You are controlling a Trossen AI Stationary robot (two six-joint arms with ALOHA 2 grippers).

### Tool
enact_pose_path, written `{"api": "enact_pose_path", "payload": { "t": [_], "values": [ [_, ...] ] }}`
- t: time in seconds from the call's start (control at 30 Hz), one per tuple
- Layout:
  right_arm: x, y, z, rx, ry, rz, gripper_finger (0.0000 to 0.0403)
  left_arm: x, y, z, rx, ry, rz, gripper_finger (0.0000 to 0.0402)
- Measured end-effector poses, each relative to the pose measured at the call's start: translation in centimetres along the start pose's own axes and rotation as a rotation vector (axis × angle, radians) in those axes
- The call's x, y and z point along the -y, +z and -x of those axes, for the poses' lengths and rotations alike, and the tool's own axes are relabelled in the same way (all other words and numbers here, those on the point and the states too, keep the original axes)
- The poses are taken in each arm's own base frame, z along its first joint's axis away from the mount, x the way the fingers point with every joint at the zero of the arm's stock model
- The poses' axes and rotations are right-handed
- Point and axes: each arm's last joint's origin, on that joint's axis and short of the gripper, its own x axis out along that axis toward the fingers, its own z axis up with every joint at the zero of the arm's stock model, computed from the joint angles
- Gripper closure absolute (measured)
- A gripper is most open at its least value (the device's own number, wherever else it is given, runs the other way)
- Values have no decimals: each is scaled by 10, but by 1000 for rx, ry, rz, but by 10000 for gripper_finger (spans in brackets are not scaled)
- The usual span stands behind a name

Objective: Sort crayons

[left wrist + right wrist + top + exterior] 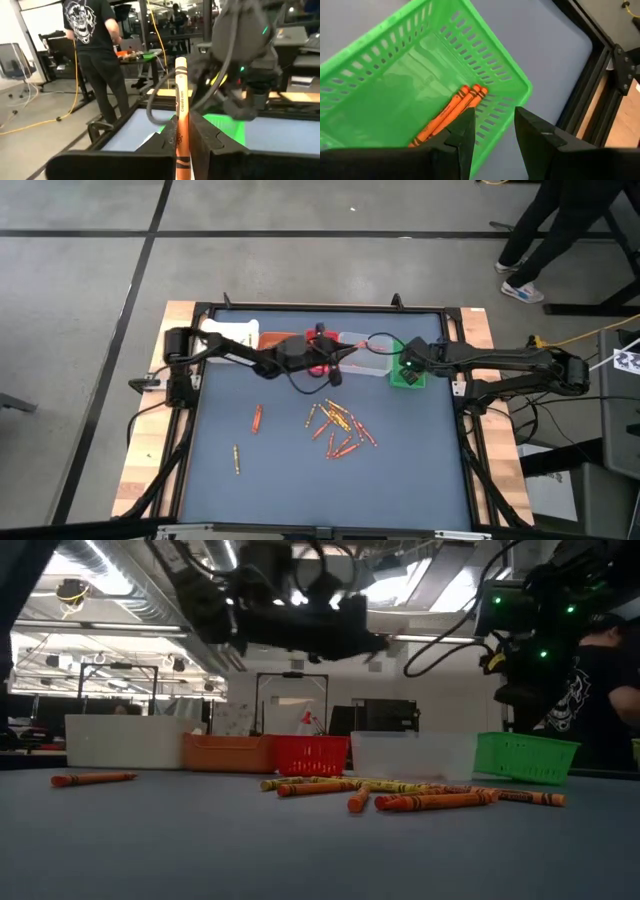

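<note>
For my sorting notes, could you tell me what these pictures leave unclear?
- Red bin, high view: the left gripper above hides its contents.
- Orange crayon, left wrist view: the bottom edge cuts off its lower end.
- Green bin, right wrist view: the right gripper hides part of the crayons, so no count.

Bright ceiling lights (pixel 95 580) shine from above – the arms in the low view look dark against them, and the near table (pixel 300 850) looks soft and blurry
</note>
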Motion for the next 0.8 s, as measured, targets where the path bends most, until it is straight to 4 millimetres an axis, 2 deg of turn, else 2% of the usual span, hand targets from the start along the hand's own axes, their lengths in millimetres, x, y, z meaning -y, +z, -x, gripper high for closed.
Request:
{"api": "enact_pose_path", "payload": {
  "t": [0.17,0.3,0.53,0.8],
  "values": [
    [11,-4,13,48,27,-57,265,-3,-19,-25,-71,14,-12,391],
    [19,-7,25,103,67,-99,265,-5,-37,-36,-111,22,-17,391],
    [22,-7,39,145,305,-149,265,-13,-59,-39,-178,40,-21,379],
    [13,6,45,216,550,-172,265,-17,-61,-39,-202,50,-5,336]
  ]
}}
